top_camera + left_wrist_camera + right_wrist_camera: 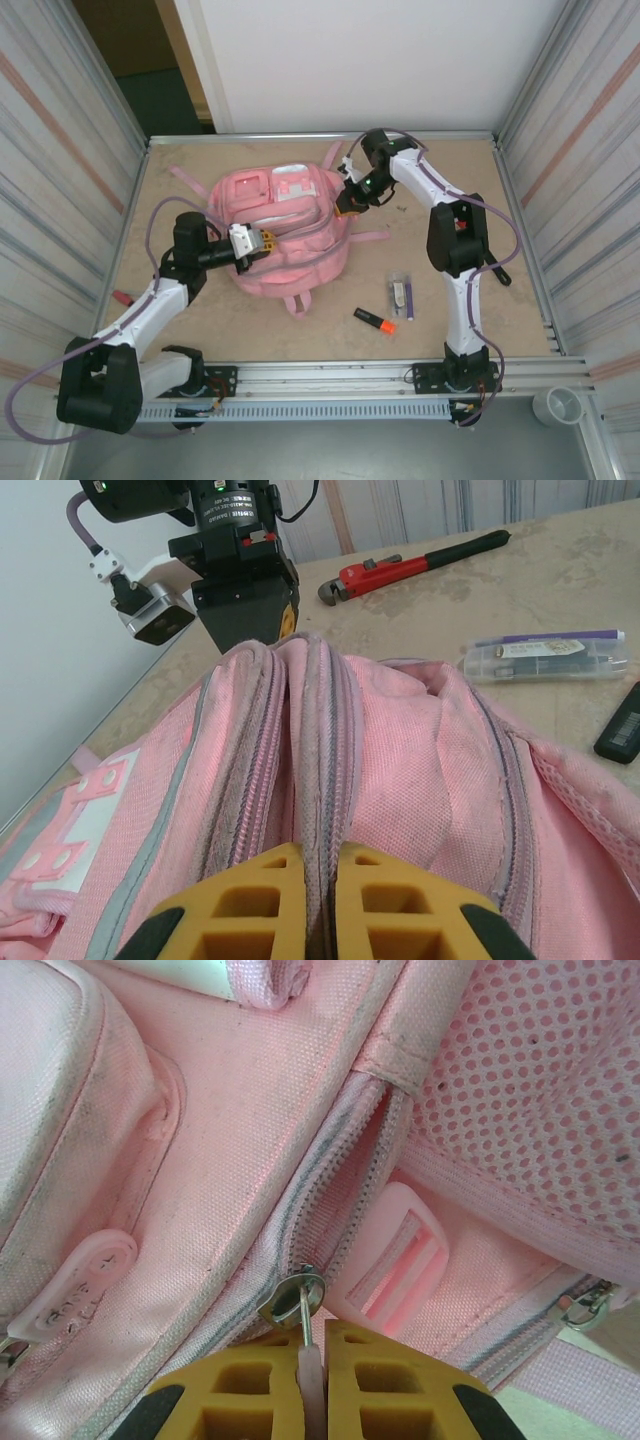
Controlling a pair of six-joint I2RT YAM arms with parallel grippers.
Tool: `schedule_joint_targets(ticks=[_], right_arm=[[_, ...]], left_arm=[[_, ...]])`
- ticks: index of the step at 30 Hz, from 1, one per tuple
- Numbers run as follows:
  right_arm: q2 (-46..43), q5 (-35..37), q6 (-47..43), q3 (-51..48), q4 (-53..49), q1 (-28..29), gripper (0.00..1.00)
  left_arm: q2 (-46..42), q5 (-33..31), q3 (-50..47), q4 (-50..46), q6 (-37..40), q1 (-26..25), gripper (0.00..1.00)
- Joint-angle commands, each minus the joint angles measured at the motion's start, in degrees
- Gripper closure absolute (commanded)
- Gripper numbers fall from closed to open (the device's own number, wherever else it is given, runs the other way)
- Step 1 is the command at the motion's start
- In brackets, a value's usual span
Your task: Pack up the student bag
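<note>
A tan table (480,200) is boxed in by ribbed metal walls. The student bag (290,225), pink, lies flat at centre-left of the overhead frame. At the bottom of its wrist view, the left gripper (320,872) has its yellow fingers pressed together on a ridge of bag fabric between zip lines. The right gripper (313,1360) is clamped on the pink zip pull (313,1392) under the silver slider (298,1295). The step is probably unzipping. It is best done by drawing straight along the zip line while the left holds the fabric taut.

Pink student bag (290,240), white patches
</note>
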Motion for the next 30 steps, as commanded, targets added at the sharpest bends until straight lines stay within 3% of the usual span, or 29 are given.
schedule_joint_targets(ticks=[1, 10, 13, 19, 21, 23, 28, 30], right_arm=[[1.2, 16.0, 1.8, 0.7, 9.8, -6.7, 1.00], [5.0, 25.3, 6.7, 4.1, 7.5, -9.0, 1.00], [5.7, 22.5, 5.3, 5.8, 7.0, -8.4, 0.98], [-3.2, 10.5, 1.9, 1.4, 7.5, -7.0, 0.74], [-10.6, 4.4, 4.1, -7.3, 12.6, -7.1, 0.55], [-17.4, 3.0, 6.7, -15.7, 17.4, -7.2, 0.46], [-26.5, 9.1, 10.8, -26.7, 24.0, -7.4, 0.47], [-27.7, 11.6, 11.4, -28.7, 27.0, -5.9, 0.46]], left_arm=[[-3.0, 6.7, 0.1, 3.2, -1.4, 1.4, 1.00], [-3.5, 6.6, -0.6, 4.6, -1.8, 1.5, 1.00], [-2.9, 5.3, -0.1, 3.4, -1.4, 0.8, 1.00], [-0.1, -5.8, -0.3, 7.3, -5.3, -3.0, 1.00], [0.0, -7.9, -0.3, 8.5, -7.7, -4.2, 1.00], [-0.2, -12.7, -0.7, 8.8, -8.6, -6.5, 1.00], [-1.2, -18.5, -2.6, 5.5, -7.2, -9.8, 1.00], [-2.2, -18.0, -3.3, 5.1, -11.6, -9.5, 0.59]])
